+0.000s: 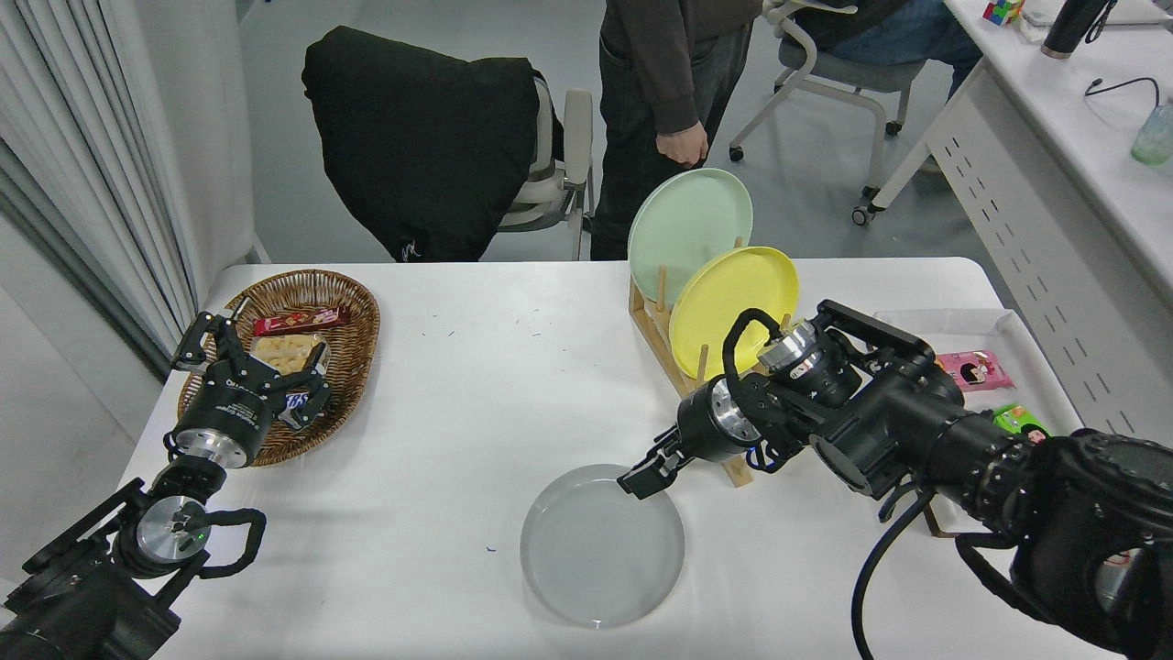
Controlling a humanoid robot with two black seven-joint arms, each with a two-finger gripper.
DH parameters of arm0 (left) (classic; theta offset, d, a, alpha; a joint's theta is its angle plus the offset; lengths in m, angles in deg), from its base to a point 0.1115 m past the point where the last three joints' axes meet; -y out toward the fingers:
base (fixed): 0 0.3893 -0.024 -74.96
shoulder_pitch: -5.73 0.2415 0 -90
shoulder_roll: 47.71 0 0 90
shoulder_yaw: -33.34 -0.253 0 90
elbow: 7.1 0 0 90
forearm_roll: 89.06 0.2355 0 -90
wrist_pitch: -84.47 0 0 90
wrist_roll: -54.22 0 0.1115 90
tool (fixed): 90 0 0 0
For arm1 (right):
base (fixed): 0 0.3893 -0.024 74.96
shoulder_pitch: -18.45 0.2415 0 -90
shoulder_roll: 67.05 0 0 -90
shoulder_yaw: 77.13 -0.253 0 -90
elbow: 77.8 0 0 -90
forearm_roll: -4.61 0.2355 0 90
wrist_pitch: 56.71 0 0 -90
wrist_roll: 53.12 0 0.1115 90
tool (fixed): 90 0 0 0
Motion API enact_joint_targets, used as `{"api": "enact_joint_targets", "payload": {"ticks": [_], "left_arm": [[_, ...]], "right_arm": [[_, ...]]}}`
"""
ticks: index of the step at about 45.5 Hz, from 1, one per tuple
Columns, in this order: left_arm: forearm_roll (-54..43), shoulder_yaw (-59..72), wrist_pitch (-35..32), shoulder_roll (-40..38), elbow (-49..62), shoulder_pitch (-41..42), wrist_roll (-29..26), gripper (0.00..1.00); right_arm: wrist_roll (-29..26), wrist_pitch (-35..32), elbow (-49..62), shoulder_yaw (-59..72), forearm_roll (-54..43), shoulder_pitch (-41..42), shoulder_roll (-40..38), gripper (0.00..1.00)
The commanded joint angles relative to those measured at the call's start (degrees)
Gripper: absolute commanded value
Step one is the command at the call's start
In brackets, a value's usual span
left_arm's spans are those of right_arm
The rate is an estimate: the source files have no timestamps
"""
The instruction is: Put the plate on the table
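One camera, the head view, shows it all. Taking the wooden rack as landmark, the pale gray plate lies flat on the white counter near the camera side of the rack, apparently fully resting there. Reaching from the right past the rack, the right tool is pinched shut on the plate's far-right rim, a grip that likely keeps the dish level until release. Yellow and mint-green plates stand upright in the rack's pegs. Well left of the rack, the left tool hangs with its fingers spread and holding nothing, over a wicker basket.
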Motion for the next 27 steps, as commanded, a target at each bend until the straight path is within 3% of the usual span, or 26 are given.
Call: {"api": "enact_joint_targets", "payload": {"ticks": [1,20,27], "left_arm": [[0.01,0.0,0.04,0.0,0.02,0.0,0.0,0.98],[0.01,0.0,0.04,0.0,0.02,0.0,0.0,0.98],[0.01,0.0,0.04,0.0,0.02,0.0,0.0,0.98]], "right_arm": [[0.0,-5.17,-0.73,4.71,-0.07,3.15,0.0,0.99],[0.09,-18.97,-0.55,14.73,-0.5,11.5,0.0,0.99],[0.09,-20.56,-0.55,20.45,-9.72,14.75,0.0,0.99]]}}
